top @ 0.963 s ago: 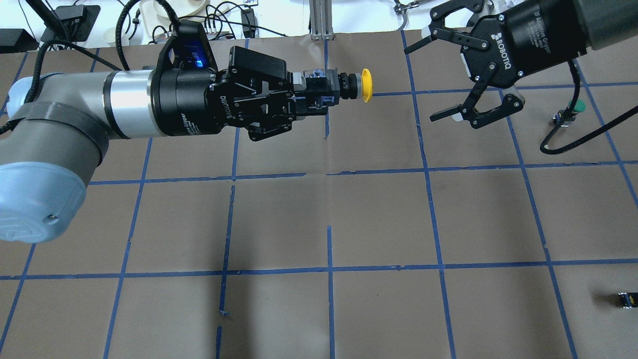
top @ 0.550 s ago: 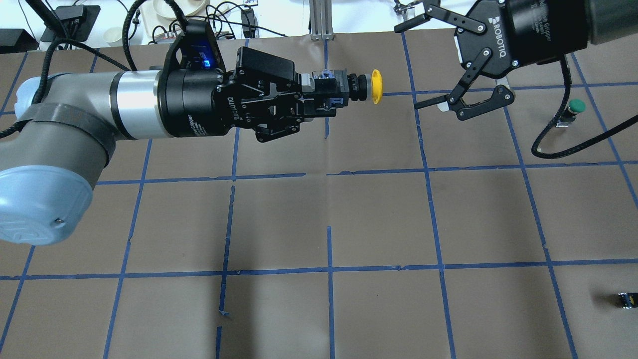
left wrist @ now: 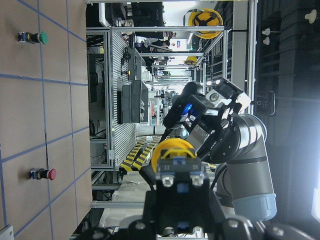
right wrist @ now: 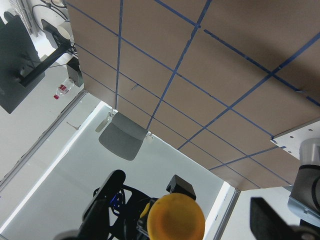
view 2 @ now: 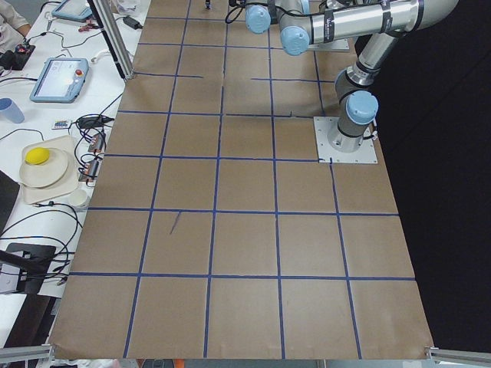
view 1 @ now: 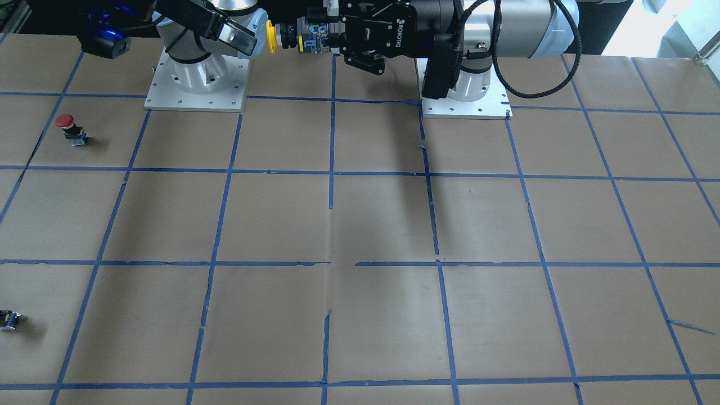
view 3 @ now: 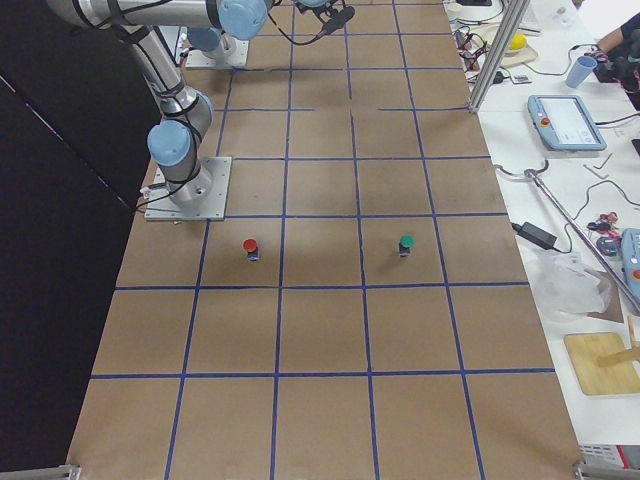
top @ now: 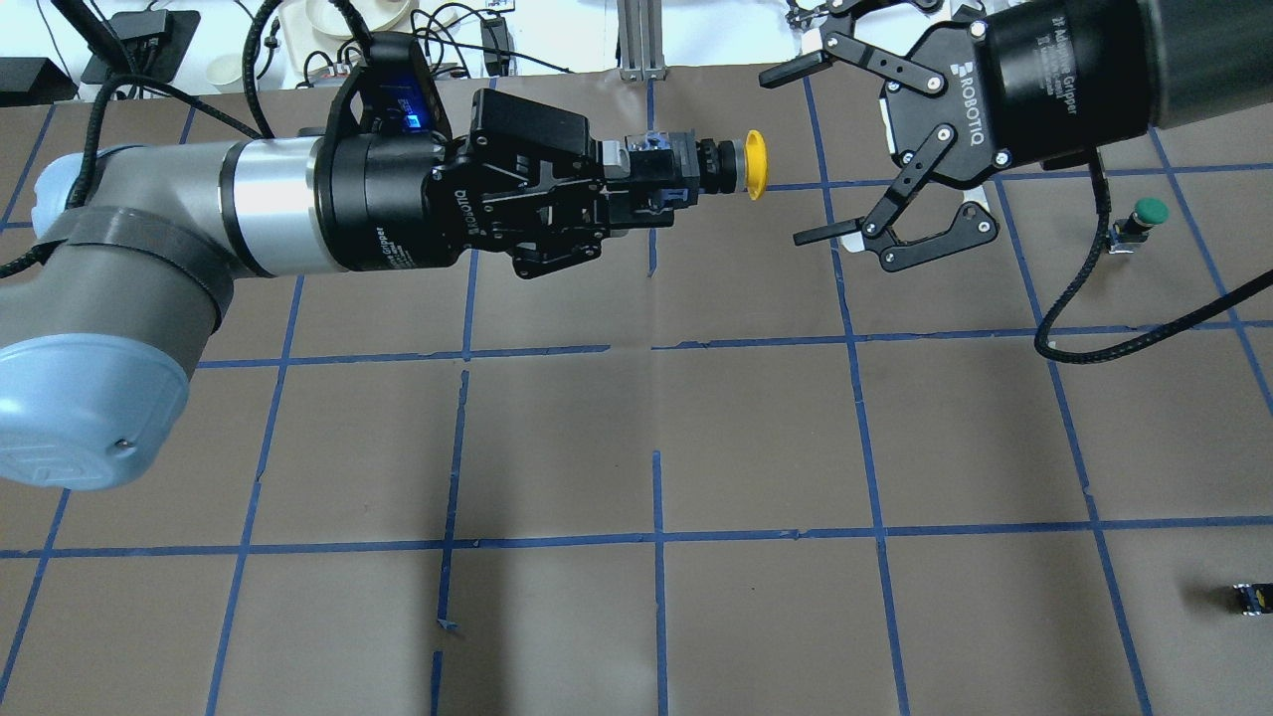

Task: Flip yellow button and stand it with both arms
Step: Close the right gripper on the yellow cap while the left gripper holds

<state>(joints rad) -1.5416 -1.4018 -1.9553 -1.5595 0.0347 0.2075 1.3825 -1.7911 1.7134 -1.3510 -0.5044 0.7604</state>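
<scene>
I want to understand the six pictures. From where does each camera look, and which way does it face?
Overhead: behind the robot, facing forward and down; left end effector holds the yellow button, right end effector open.
Front-facing: across the table, facing the robot.
Exterior left: table's end, looking along it; left arm near.
Exterior right: opposite end; right arm near.
Left wrist: past the button toward the right arm.
Right wrist: looks at the button's cap.
Shared: both wrists see that cap.

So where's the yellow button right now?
The yellow button is upper centre in the overhead view, off the table, gripped at its base by the left end effector, cap pointing at the open right end effector close by.
</scene>
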